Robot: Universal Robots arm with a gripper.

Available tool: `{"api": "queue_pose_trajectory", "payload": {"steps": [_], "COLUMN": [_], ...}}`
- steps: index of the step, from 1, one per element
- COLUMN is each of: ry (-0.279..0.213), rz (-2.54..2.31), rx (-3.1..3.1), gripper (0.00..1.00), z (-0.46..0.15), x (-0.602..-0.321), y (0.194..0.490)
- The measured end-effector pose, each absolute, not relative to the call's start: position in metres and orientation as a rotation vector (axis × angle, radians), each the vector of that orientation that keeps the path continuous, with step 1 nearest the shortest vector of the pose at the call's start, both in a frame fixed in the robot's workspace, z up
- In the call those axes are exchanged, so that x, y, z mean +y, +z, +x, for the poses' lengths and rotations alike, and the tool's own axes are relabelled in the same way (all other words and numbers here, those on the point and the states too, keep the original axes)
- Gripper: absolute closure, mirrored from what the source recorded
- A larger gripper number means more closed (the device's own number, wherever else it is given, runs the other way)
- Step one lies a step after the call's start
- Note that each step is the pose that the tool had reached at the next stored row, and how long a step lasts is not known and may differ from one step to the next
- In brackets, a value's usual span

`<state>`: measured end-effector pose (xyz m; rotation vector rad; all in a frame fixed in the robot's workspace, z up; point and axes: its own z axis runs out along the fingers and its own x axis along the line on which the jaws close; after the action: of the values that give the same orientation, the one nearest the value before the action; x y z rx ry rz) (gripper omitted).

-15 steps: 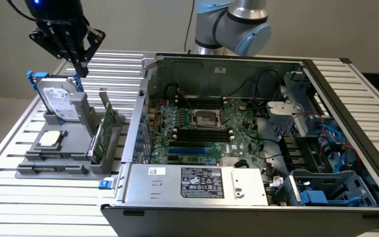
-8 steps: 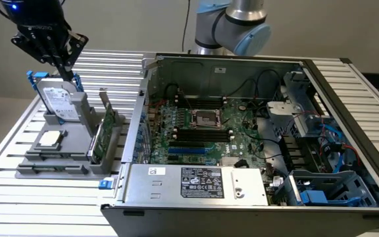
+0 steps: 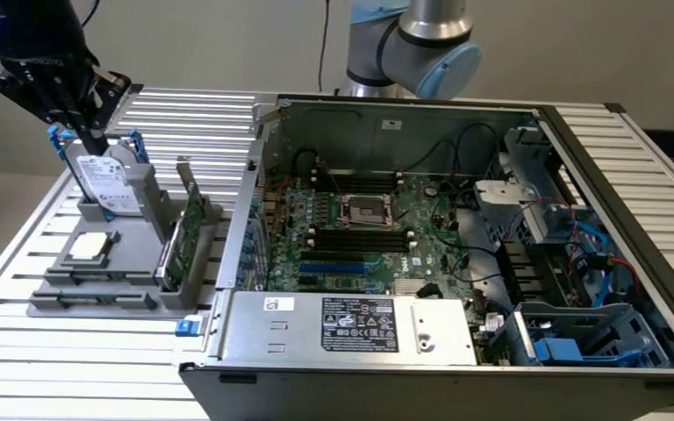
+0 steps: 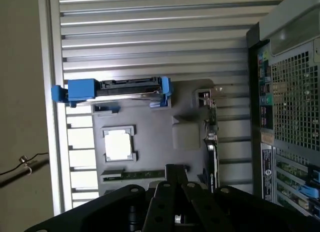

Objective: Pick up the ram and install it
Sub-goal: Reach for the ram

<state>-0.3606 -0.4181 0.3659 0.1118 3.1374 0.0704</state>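
Slatted table (image 3: 32, 368) carries a grey holder (image 3: 138, 298) whose ram (image 4: 142, 174) lies along one edge, not below the clenched, empty gripper (image 4: 175, 174); descending with fingers unopened could not grip the stick.

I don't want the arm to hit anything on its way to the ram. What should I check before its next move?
1. Gripper empty: ok, shut on nothing.
2. Jaws open for a pick: not ok, shut.
3. Ram in its holder slot: ok.
4. Gripper over the ram: not ok, it hangs by the hard drive.
5. Case open, motherboard exposed: ok.
6. Memory slots free: cannot tell.
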Motion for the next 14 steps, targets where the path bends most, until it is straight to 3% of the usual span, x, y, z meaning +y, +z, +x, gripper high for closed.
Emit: {"api": "queue_pose_trajectory", "payload": {"steps": [14], "ry": [0.070], "rz": [0.112], "rx": [3.141], "gripper": [0.89], "z": [-0.385], "x": [-0.448], "y": [0.358]}}
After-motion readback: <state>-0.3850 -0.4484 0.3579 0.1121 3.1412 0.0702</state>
